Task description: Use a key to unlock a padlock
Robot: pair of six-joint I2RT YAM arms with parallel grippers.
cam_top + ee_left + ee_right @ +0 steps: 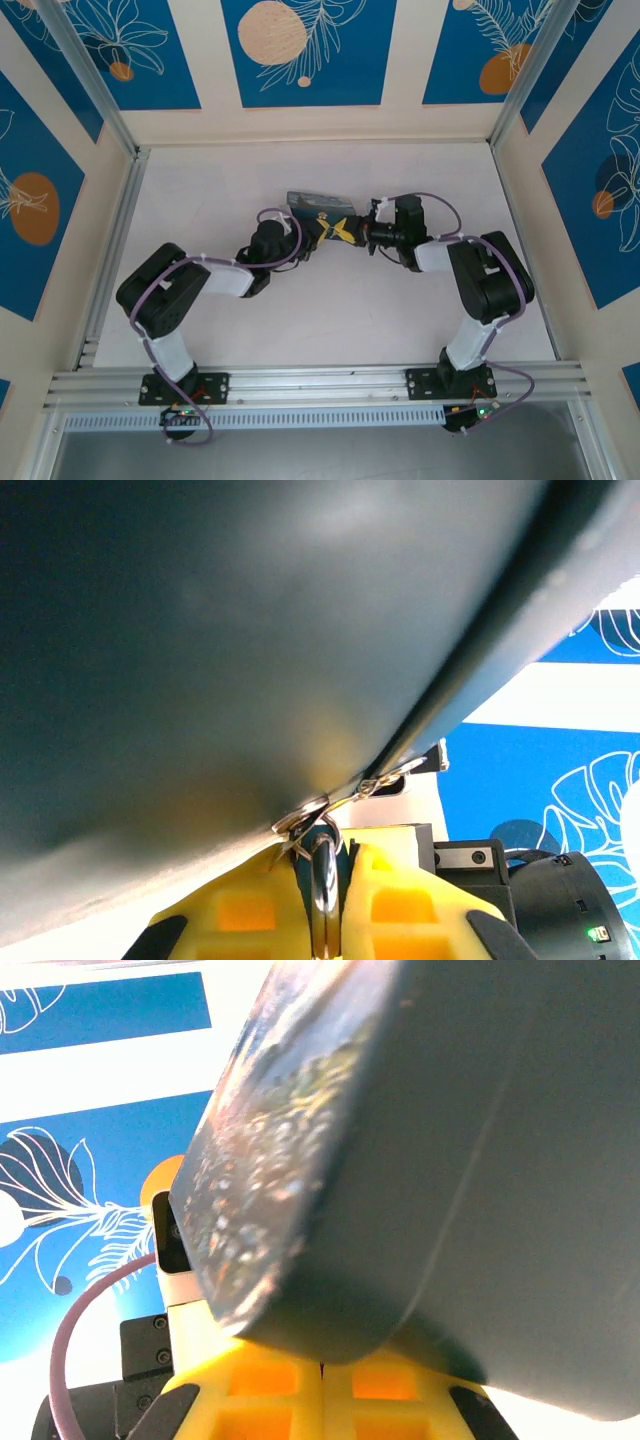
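Left tool (325,848): the yellow fingers are pinched onto something thin and silvery. It's taken to be the shackle loop of the tiny bluish padlock (322,882), held right under the bottom edge of the blue-and-yellow painted box (318,203). The padlock looks to be hung from the silvery wire latch (300,825) on that same box edge, so it probably can't be pulled far from the box.

Right tool (322,1368): the yellow fingers are pressed flat together just below the box's rounded corner. Whether the thin metal key is trapped between them can't be made out.

Handling guesses: the padlock should be light, hard and smooth, so it's easily spun or squirted out of a pinch. It's probably better gripped across the flat body sides than on the loop, with the keyhole left exposed and the shackle free to pop. The key should be stiff but thin, and best held by its wide end. The box seems light too, so it could get dragged across the white table (300,320).
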